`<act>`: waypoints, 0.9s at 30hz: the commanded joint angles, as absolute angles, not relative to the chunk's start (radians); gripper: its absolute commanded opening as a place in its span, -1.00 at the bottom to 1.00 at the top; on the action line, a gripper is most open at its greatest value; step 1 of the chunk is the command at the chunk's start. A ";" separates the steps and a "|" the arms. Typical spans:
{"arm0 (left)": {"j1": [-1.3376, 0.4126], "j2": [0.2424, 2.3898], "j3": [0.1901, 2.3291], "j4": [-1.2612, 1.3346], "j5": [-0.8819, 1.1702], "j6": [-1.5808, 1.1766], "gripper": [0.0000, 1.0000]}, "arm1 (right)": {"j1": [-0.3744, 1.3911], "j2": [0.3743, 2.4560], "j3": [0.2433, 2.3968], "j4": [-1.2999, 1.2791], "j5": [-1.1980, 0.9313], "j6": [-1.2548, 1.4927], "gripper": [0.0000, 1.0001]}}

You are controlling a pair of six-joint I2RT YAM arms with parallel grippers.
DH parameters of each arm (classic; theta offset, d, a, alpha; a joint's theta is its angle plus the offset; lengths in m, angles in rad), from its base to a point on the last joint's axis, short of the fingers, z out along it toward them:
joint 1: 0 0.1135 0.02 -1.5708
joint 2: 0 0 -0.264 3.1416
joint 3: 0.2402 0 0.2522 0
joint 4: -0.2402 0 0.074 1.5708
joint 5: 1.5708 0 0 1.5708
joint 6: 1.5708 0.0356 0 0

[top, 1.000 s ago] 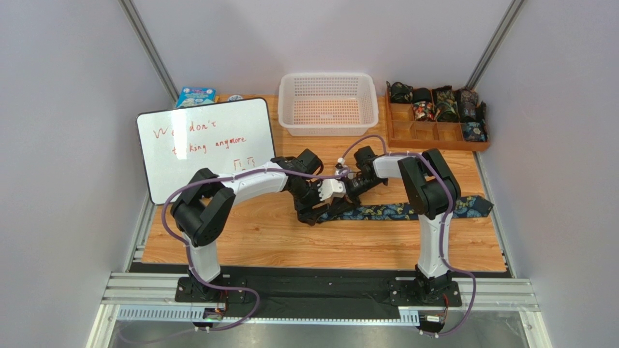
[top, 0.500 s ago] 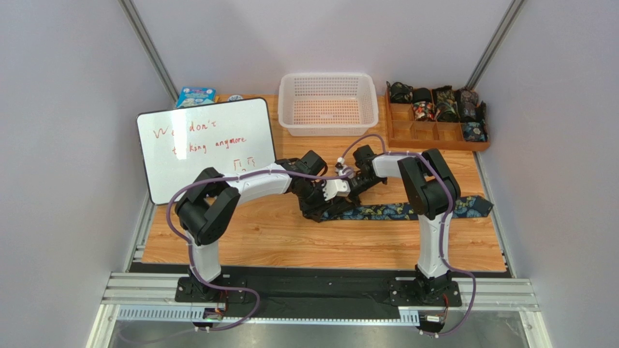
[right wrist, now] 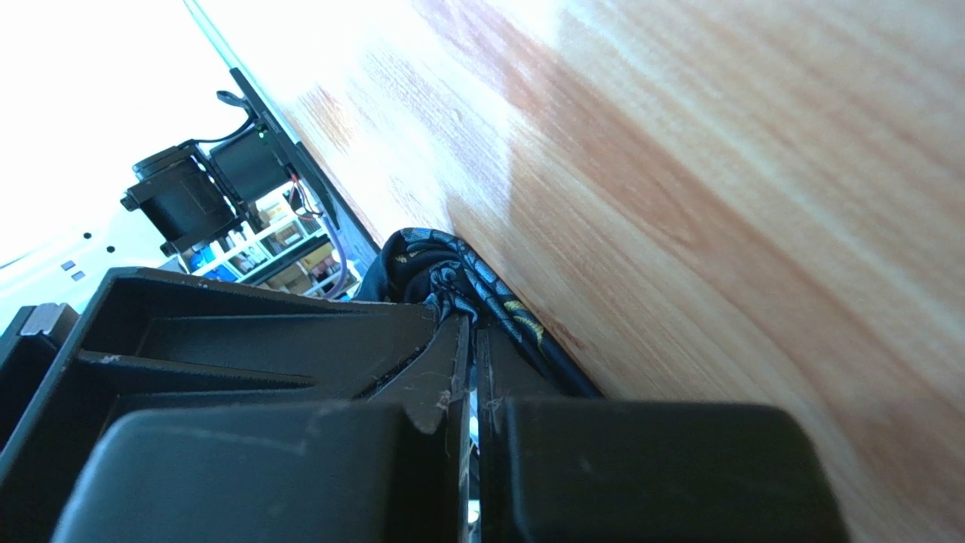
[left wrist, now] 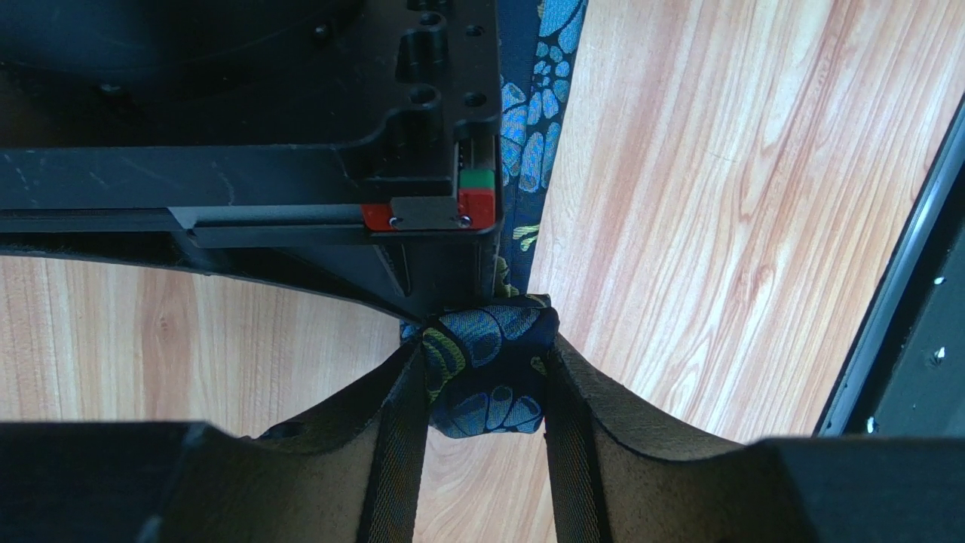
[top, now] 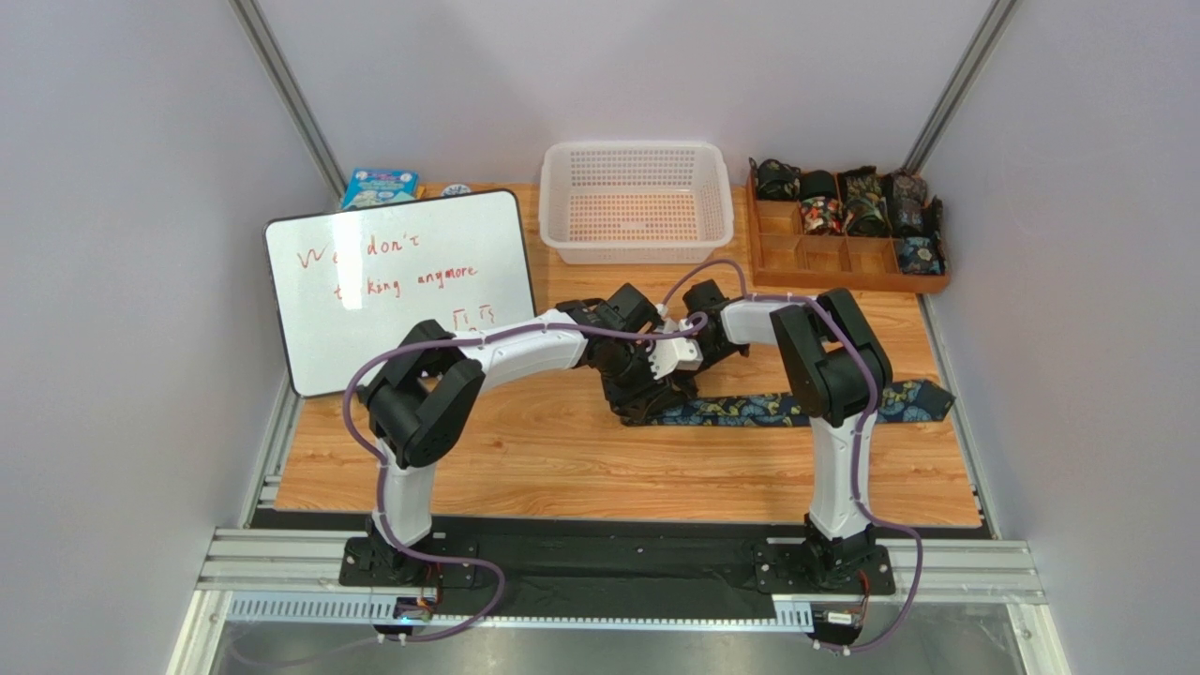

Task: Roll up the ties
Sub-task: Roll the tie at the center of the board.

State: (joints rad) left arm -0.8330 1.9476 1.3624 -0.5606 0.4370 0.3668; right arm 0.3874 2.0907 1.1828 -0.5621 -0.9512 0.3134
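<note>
1. The tie you were working on lay flat on the tabletop. It ran from the middle out towards the right edge, and most of its length was unwound.
2. Its left end had been turned into a small roll. The roll sat on the wood, with the flat strip leading away from it.
3. Your left pincer stood at a middling width with one finger against each side of that roll. I judged that it was gripping the roll.
4. Your right pincer had its jaws pressed together and its tips right at the roll. I could not tell whether any cloth was nipped between them.
5. In the overhead view both pincers met over the roll near the middle of the tabletop, well short of the tie's far end.
6. As I read it, you were only at the start of this tie. The first turns were made. Left to do were winding along the whole strip to the pointed end and, probably, stowing the finished roll.
7. A wooden organiser stood at the far right, with several rolled ties in its compartments. That part of the job looked done.
8. A white basket stood at the back and a whiteboard at the left, both well apart from the work.
</note>
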 commanded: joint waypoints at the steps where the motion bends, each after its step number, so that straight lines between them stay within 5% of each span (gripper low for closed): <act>1: -0.854 2.005 1.374 -0.548 0.417 0.347 -0.10 | 0.396 2.094 1.161 -0.485 -0.862 0.376 -0.99; 6: -0.859 1.999 1.330 -0.564 0.379 0.347 -0.17 | 0.391 2.051 1.207 -0.589 -0.943 0.341 -0.78; 7: -0.859 1.997 1.321 -0.566 0.368 0.348 -0.18 | 0.388 2.054 1.224 -0.621 -0.965 0.319 -0.51; 9: -0.859 1.985 1.295 -0.569 0.359 0.351 -0.21 | 0.377 2.071 1.250 -0.678 -1.032 0.282 -0.26; 10: -0.861 1.985 1.287 -0.569 0.353 0.357 -0.21 | 0.373 2.071 1.253 -0.680 -1.043 0.282 0.11; 12: -0.861 1.986 1.275 -0.574 0.350 0.359 -0.22 | 0.364 2.071 1.264 -0.722 -1.046 0.270 0.25; 22: -0.861 2.000 1.295 -0.588 0.344 0.373 -0.23 | 0.301 2.048 1.319 -0.890 -1.066 0.163 -0.14; 27: -0.862 2.000 1.298 -0.592 0.344 0.374 -0.23 | 0.339 2.057 1.308 -0.865 -1.103 0.179 -0.15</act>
